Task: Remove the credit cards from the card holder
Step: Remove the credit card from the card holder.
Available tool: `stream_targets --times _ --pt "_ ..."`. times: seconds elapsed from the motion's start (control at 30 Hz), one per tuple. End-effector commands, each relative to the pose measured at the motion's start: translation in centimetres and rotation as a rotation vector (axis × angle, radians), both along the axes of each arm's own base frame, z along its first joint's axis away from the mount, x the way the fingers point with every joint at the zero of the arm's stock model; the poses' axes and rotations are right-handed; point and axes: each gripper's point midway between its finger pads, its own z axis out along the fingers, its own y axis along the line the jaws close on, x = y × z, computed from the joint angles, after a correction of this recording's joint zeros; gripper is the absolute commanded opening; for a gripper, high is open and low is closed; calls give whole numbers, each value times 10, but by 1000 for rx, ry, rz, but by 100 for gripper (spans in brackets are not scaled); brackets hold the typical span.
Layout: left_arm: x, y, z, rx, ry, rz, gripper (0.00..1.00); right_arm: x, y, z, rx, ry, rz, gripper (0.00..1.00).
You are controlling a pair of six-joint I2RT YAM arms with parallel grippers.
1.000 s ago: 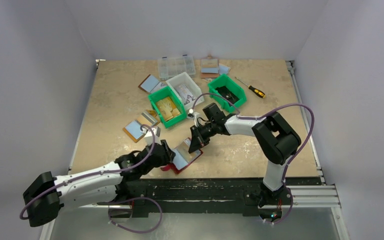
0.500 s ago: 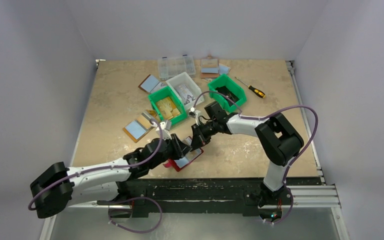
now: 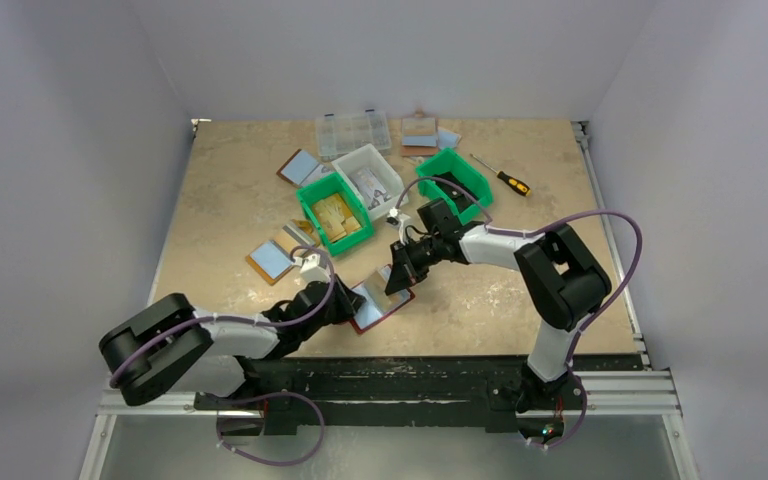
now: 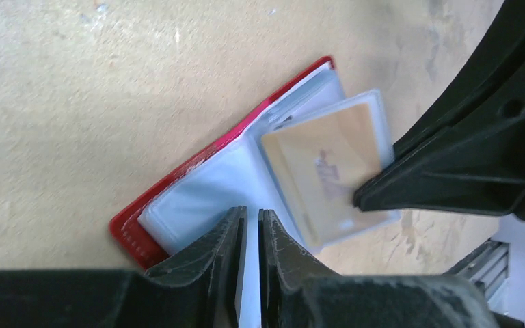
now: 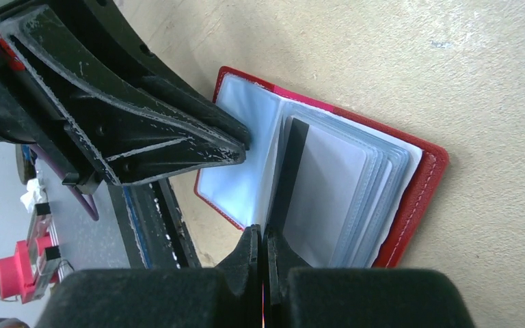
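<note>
- The card holder (image 3: 374, 306) lies open on the table (image 3: 220, 200), close to the near edge and about halfway along it.
- It has a red rim and clear see-through pages inside.
- The left gripper (image 4: 249, 213) is almost closed. A thin clear page of the card holder sits between its two fingers.
- The right gripper (image 5: 260, 236) is pinched tight. It nips the edge of another clear page and holds that page up off the rest.
- The two grippers come at the card holder from opposite sides, and their tips are very near each other.
- The credit cards (image 5: 331, 191) are tucked in the clear pages. The one on top is pale grey with a dark band down one side.
- Two green bins (image 3: 335, 212) and a white bin (image 3: 372, 172) stand further back, near the middle of the table.
- A screwdriver (image 3: 505, 180) lies near the far right corner.
</note>
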Motion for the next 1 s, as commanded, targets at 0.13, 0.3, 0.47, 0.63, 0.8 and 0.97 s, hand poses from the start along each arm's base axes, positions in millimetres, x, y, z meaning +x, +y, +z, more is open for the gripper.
stream_targets --times 0.13,0.3,0.47,0.63,0.8,0.97 --pt "8 -6 -12 -40 30 15 17 19 -2 12 2 -85 -26 11" --pt "7 0 -14 -13 42 28 17 28 -8 1 -60 -97 -66 27" --pt "7 1 3 -16 11 14 18 23 -6 5 -19 -73 -38 30" --pt "3 -5 25 -70 -31 -32 34 3 4 24 108 -12 58 30" --pt "-4 -6 35 -151 -43 -43 53 -13 12 38 194 27 129 33" --pt "-7 -8 40 -228 -36 -31 73 -30 23 40 206 33 197 38"
